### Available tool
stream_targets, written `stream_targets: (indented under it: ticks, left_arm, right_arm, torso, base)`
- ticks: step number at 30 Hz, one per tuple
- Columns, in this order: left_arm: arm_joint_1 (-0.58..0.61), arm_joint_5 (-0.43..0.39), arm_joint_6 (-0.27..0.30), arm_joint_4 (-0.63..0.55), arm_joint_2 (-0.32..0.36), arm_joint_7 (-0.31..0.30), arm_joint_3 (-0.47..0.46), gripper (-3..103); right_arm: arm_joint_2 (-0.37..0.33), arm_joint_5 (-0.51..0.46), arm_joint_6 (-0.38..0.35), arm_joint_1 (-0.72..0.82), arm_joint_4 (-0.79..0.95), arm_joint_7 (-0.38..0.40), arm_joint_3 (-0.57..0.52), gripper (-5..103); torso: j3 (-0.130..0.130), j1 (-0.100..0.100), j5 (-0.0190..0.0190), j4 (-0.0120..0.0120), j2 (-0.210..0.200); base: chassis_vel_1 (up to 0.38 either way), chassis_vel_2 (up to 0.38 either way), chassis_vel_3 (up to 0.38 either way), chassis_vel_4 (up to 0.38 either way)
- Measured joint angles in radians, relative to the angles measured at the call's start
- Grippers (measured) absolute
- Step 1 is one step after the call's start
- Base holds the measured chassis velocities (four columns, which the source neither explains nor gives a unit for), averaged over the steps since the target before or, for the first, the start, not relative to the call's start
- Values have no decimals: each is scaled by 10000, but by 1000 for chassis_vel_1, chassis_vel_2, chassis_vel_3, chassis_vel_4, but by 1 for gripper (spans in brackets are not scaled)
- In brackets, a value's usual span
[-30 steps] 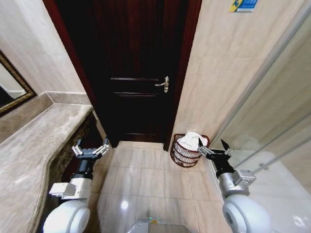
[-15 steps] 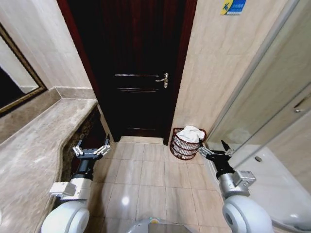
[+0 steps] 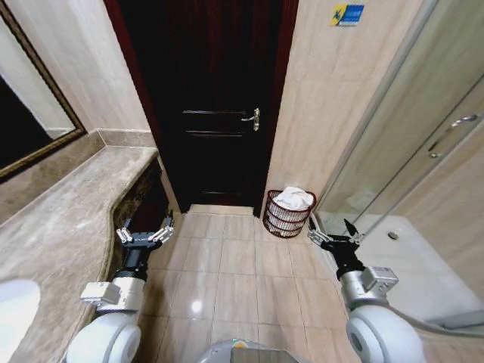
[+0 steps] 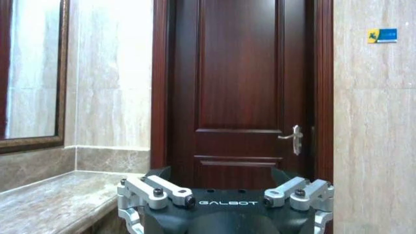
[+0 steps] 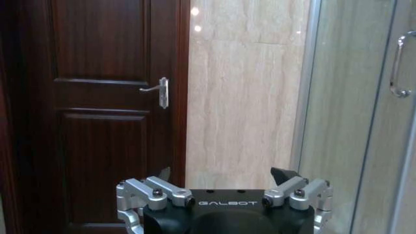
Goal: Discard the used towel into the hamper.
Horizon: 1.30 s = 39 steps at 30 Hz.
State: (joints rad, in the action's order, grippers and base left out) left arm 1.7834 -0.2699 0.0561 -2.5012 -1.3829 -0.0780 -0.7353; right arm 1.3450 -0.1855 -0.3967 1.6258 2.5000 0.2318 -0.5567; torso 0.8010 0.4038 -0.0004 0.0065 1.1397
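Your hamper (image 3: 287,215) stands upright on the tiled floor (image 3: 234,265) in the corner where the dark wooden door (image 3: 208,106) meets the beige wall (image 3: 333,98), its long axis vertical and its open mouth facing up. A crumpled white towel (image 3: 294,199) already lies in that mouth, heaped above the rim; how deep it sits, and the far side of the basket, you cannot make out. You see the hamper from the head camera, while both wrist cameras look out above it, toward the door and the walls. The left wrist camera gives you the door with its lever handle (image 4: 293,138), a framed mirror (image 4: 29,73), the edge of the marble desk (image 4: 52,204) and a small blue and yellow sign (image 4: 381,35) high on the wall. The right wrist camera gives you the same door, the wall and a glass shower door (image 5: 364,97) with a metal pull (image 5: 398,63). Your left gripper (image 3: 144,234) hangs low beside the desk, its fingers spread wide with nothing between them. Your right gripper (image 3: 333,237) hovers over the floor just beside the shower threshold, near the hamper but not touching it, also spread wide with nothing between its fingers. In both wrist views the fingertips are visible and the gripper's base is cut off by the frame edge.
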Motion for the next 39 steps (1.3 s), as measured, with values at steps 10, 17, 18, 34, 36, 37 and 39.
stream_targets:
  ticks: [10, 17, 18, 34, 36, 37, 39]
  left_arm:
    - [-35, 57, 68, 0, 11, 22, 20, 100]
    - [-46, -65, -154, 0, 19, 33, 6, 100]
    - [-37, -129, -278, -1, 18, 27, 1, 100]
    - [0, -234, -400, 0, -44, 49, 6, 100]
    - [30, -238, -399, 2, -65, 48, 2, 100]
    - [44, -231, -398, 2, -75, 49, 2, 100]
    - [69, -192, -407, 3, -90, 55, 2, 100]
  right_arm:
    - [-2, 0, -5, -58, 0, 11, 30, 100]
    - [21, 0, -4, -51, 0, 31, 21, 100]
    - [29, 0, 8, -37, 0, 23, 20, 100]
    - [128, 29, 233, 61, -1, -145, 41, 100]
    - [127, 31, 269, 55, -1, -149, 57, 100]
    - [126, 30, 277, 44, -1, -148, 64, 100]
    - [125, 30, 291, 29, -1, -139, 71, 100]
  torso:
    - [0, 1, 4, -1, -1]
    - [1, 2, 5, -4, -1]
    - [0, -1, 4, -4, 0]
    - [1, 3, 4, -2, -1]
    - [2, 3, 4, -2, -1]
    - [1, 2, 4, -2, -1]
    - [1, 1, 4, -2, -1]
  base:
    - [128, -159, -164, 129]
    - [109, -195, -198, 122]
    - [136, -124, -142, 132]
    - [48, -35, -40, 46]
    - [0, 0, 0, 0]
    - [0, 0, 0, 0]
    - [0, 0, 0, 0]
